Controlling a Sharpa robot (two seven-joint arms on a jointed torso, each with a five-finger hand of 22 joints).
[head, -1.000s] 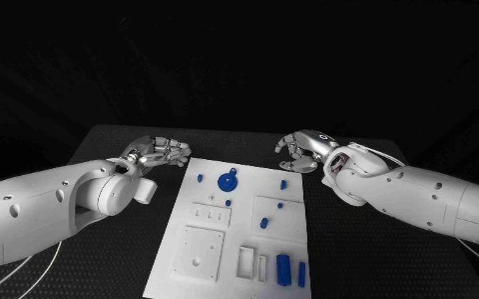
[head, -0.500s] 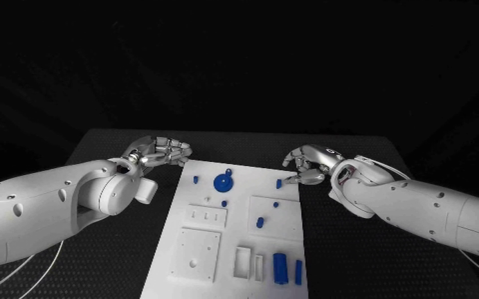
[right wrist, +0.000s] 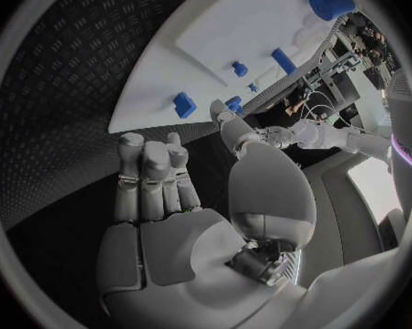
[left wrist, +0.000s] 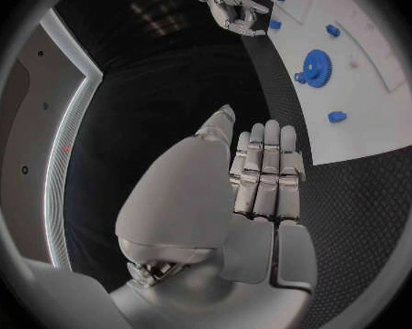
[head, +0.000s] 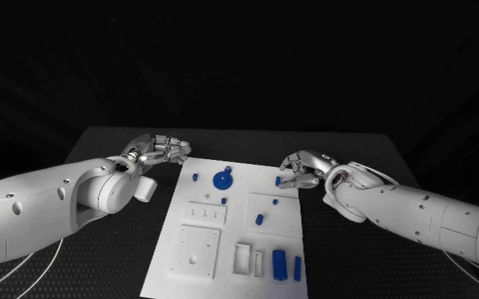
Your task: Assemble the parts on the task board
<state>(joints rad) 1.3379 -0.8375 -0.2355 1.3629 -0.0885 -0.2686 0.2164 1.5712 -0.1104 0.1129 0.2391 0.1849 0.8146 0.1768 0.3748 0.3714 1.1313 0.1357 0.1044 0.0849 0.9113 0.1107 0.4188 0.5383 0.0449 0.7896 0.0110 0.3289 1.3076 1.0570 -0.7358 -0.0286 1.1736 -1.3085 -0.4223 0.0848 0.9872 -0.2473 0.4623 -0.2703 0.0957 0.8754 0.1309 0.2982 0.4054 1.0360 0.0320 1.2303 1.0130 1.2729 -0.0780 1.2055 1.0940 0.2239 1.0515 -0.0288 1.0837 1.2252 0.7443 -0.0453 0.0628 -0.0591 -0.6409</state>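
Blue part lies just beside right hand.

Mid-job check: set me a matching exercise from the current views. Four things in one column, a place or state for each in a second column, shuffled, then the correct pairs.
Things:
1. left hand
2. right hand
3. blue gear
4. two upright blue bars

Places or states:
A. on the task board, far end, toward the left arm's side
B. fingers curled in, holding nothing, off the board's far left corner
C. on the board's near end, toward the right arm's side
D. at the board's far right edge, beside a small blue piece

Pairs: 1-B, 2-D, 3-A, 4-C
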